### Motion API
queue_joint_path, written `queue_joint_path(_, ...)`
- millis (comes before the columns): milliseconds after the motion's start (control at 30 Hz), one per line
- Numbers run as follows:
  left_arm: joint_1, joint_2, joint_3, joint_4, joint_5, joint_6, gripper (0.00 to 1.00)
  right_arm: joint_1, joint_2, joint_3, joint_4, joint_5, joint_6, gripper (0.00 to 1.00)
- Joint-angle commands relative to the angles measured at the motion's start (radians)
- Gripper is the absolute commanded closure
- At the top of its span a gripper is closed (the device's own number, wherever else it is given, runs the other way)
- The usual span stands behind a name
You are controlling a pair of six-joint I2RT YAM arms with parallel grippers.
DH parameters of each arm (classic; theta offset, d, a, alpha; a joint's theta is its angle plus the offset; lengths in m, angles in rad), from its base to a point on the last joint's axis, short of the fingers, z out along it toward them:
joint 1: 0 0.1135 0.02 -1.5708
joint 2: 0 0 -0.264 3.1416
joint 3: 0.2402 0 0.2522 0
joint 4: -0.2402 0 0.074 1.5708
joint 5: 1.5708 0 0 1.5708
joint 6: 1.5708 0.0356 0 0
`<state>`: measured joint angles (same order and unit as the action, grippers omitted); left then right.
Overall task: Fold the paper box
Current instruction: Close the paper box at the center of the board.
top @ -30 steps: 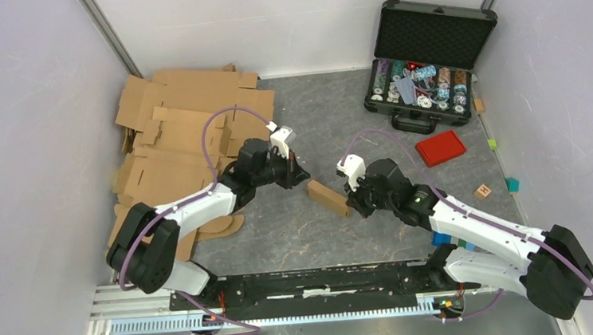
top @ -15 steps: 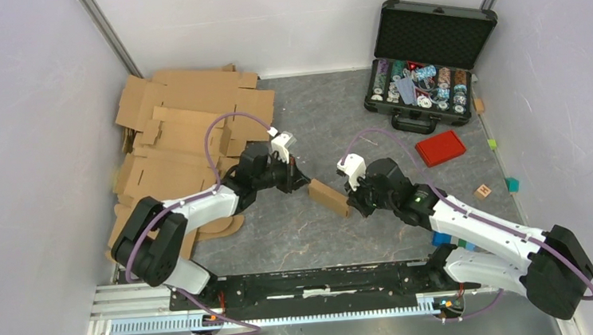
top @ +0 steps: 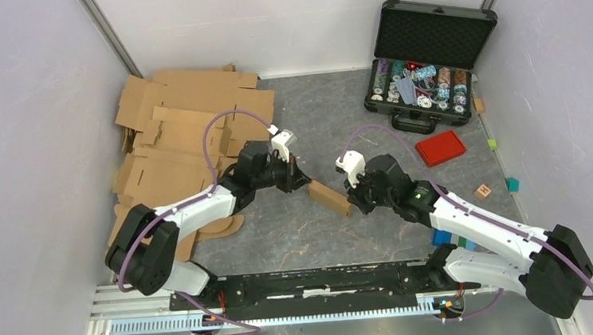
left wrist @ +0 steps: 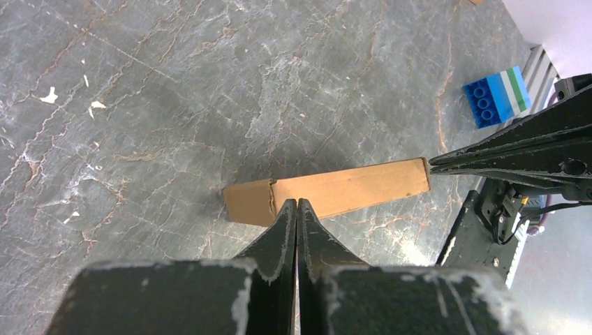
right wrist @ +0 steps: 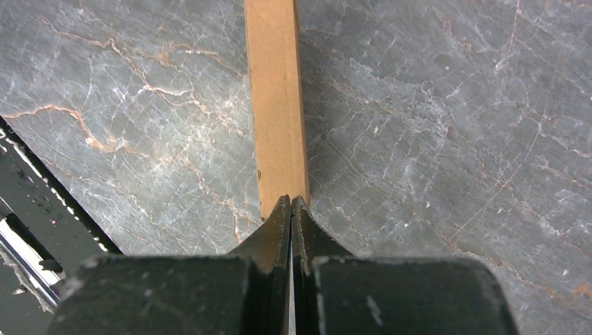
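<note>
The paper box (top: 328,198) is a small, long brown cardboard block lying closed on the grey floor between my two arms. My left gripper (top: 302,179) is shut, its tips resting against the box's long side near the left end (left wrist: 298,202). In the left wrist view the paper box (left wrist: 335,192) runs left to right. My right gripper (top: 352,205) is shut too, with its tips pressed to the box's near end (right wrist: 290,200). From the right wrist, the paper box (right wrist: 276,98) runs straight away from the jaws. Neither gripper holds anything.
A heap of flat brown cardboard sheets (top: 179,137) fills the back left. An open black case (top: 427,65) of chips stands at the back right, with a red lid (top: 440,147) in front of it. Small coloured blocks (top: 512,185) and a blue brick (left wrist: 499,95) lie at the right.
The left gripper has come a little closer to the box's left end. The right gripper has held almost still against the box. The box has barely shifted.
</note>
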<state>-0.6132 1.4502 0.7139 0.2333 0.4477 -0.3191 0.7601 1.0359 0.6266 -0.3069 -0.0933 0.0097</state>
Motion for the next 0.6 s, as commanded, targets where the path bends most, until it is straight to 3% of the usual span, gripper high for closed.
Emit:
queue_joint_path(0, -0.007, -0.017, 0.025, -0.013, 0.020, 0.007, 0.98, 0.001, -0.014, 0.049, 0.004, -0.005, -0.012, 1.00)
queue_joint_path(333, -0.007, 0.109, -0.079, 0.072, 0.040, -0.010, 0.98, 0.001, 0.013, -0.090, 0.051, -0.022, 0.020, 1.00)
queue_joint_path(567, -0.007, 0.043, -0.086, 0.016, 0.024, 0.007, 0.98, 0.001, 0.014, -0.085, 0.064, -0.120, 0.030, 1.00)
